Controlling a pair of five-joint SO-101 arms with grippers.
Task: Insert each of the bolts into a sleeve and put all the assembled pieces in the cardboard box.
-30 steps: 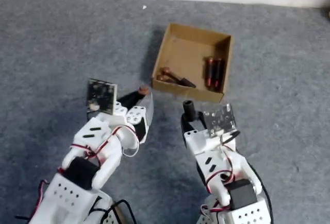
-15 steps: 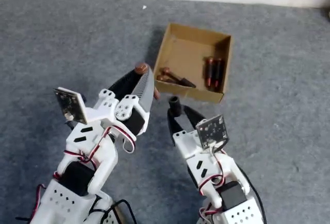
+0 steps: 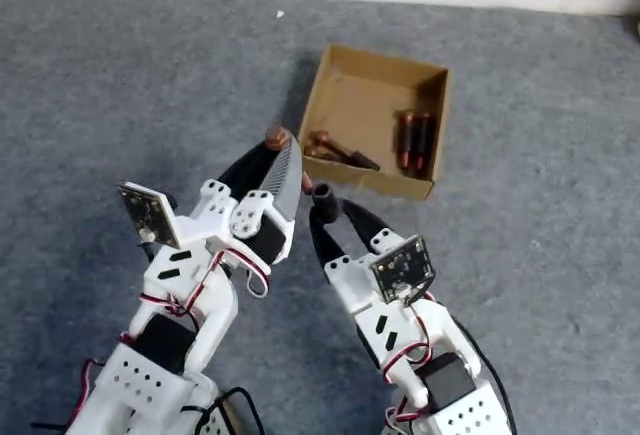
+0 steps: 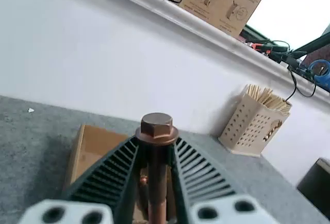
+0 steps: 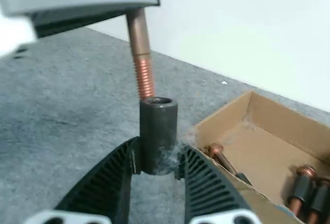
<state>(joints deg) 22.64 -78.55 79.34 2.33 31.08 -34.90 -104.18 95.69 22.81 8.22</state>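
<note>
- Right wrist view: the right gripper point(image 5: 157, 165) is clamped on the dark sleeve point(image 5: 158, 131), bore facing up, so the bolt point(image 5: 140, 54) can drop in from above.
- The left gripper point(image 4: 157, 147) pinches the bolt's shank just under its head, leaving the threads free; the tip sits at the sleeve's mouth, and I cannot tell how deep.
- High view adds the layout: both claws meet just in front of the cardboard box point(image 3: 368, 183), which sits toward the far edge of the desk point(image 3: 120, 75) and already holds finished pieces point(image 3: 415, 142).
- Left wrist view gives the head and the grip; the right wrist view gives the threads against the bore.
</note>
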